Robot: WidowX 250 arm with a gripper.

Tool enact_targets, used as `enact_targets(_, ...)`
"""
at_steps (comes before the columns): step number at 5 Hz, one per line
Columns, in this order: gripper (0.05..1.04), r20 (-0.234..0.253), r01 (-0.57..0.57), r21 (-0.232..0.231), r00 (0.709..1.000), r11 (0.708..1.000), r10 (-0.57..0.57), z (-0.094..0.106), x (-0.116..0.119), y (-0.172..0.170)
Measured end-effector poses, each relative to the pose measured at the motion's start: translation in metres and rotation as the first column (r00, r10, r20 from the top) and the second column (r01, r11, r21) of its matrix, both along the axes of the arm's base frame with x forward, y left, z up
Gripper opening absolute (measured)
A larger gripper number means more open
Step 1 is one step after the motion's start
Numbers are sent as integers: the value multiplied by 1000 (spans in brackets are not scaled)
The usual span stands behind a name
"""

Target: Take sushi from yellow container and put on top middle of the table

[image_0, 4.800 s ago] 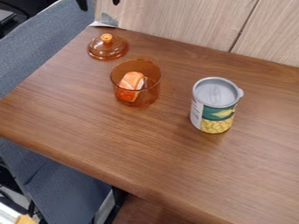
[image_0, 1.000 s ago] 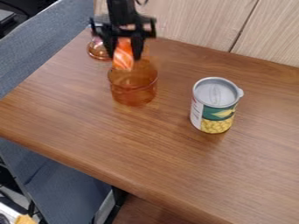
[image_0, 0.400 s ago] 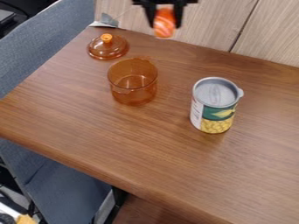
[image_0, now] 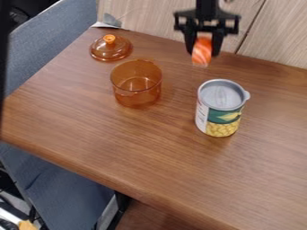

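Your gripper (image_0: 203, 50) has its jaws clamped on the sushi (image_0: 202, 51), its long axis running roughly up and down.

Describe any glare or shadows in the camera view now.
Camera view: small highlights on the orange lid and the orange pot; a pale sheen on the can's top; a soft, faint shadow around its base; a dark strip along the left edge.

Orange sushi (image_0: 202, 51) with white stripes; translucent amber pot (image_0: 137, 93); brown wood-grain table (image_0: 138, 148).

Soft light casts faint shadows across the table (image_0: 138, 152).
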State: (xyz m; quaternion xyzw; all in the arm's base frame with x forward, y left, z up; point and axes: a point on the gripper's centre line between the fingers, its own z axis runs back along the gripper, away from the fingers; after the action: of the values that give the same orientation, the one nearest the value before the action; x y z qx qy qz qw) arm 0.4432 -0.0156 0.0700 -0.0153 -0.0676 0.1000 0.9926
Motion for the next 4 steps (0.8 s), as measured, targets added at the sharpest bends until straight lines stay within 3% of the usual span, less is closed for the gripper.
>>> enact_targets(1,589,-24,19,10,1000,1000,-19,-26,6,-4)
enact_targets(2,653,-24,21,20,999,1000,-21,-33,9,-3)
enact_targets(3,919,-50,24,29,998,999,-23,-40,9,-4)
enact_targets(4,1005,-53,30,34,998,999,-28,-42,7,-7)
